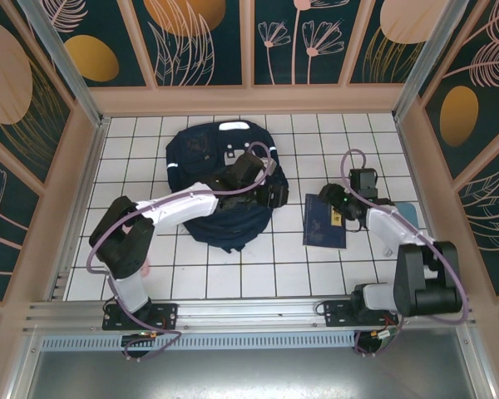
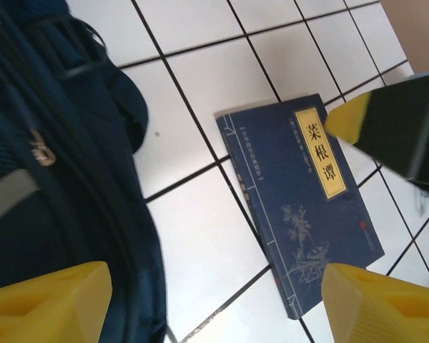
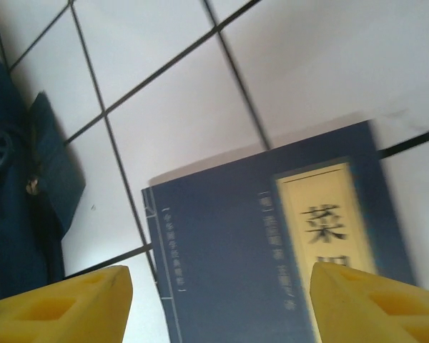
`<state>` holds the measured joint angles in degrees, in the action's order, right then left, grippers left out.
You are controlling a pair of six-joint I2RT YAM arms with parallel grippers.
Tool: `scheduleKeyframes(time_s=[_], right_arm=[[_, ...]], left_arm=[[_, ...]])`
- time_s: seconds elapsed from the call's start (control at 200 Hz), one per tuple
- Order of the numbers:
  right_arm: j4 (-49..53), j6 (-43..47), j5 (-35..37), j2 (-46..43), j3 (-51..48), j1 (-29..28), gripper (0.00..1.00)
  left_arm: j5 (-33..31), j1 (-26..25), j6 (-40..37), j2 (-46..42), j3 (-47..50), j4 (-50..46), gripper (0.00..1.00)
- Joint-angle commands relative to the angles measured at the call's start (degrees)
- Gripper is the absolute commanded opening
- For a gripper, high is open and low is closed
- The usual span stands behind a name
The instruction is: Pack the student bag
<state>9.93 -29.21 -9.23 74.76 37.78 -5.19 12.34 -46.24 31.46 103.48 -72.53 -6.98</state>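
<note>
The student bag (image 1: 208,166), a large dark navy backpack, lies on the white tiled floor left of centre; its fabric and a zip also fill the left of the left wrist view (image 2: 50,179). My left gripper (image 1: 278,198) hangs open at the bag's right edge, its yellow fingertips (image 2: 46,307) wide apart with nothing between them. A flat navy book with a yellow title label (image 1: 324,223) lies to the right of the bag. My right gripper (image 1: 333,208) hovers open just over the book's far end (image 3: 272,243), empty, with the book between its fingertips (image 3: 379,307).
Wooden-framed patterned walls (image 1: 249,96) enclose the tiled floor on three sides. A light blue flat item (image 1: 408,213) lies behind the right arm. Bare tiles (image 1: 233,270) run along the front by the arm bases.
</note>
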Motion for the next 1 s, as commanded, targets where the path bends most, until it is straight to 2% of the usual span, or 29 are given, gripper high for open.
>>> scheduleKeyframes(time_s=[0.0,0.1,0.2,0.335,0.726,0.996], right_arm=[[8.50,-0.29,9.79,-2.19,-1.70,1.22,0.67],[8.90,-0.41,10.45,-1.79,-3.59,2.21,0.67],[8.05,-0.36,8.73,-0.23,-4.37,2.28,0.66],[6.90,0.03,5.73,1.37,-4.62,2.20,0.56],[5.71,1.02,3.81,2.32,-5.87,2.18,0.52],[3.28,0.51,-0.82,2.76,-6.99,1.98,0.48]], left_arm=[[3.64,-1.37,3.59,2.11,-2.82,2.58,0.77],[3.76,-2.87,5.13,4.53,-5.04,2.82,0.76],[3.22,-4.15,7.15,7.54,-7.50,2.27,0.70],[2.54,-5.43,10.11,10.36,-8.66,3.70,0.65],[1.97,-7.22,10.70,19.13,-12.88,1.29,0.39],[2.69,-8.32,9.67,23.70,-16.18,-1.28,0.38]])
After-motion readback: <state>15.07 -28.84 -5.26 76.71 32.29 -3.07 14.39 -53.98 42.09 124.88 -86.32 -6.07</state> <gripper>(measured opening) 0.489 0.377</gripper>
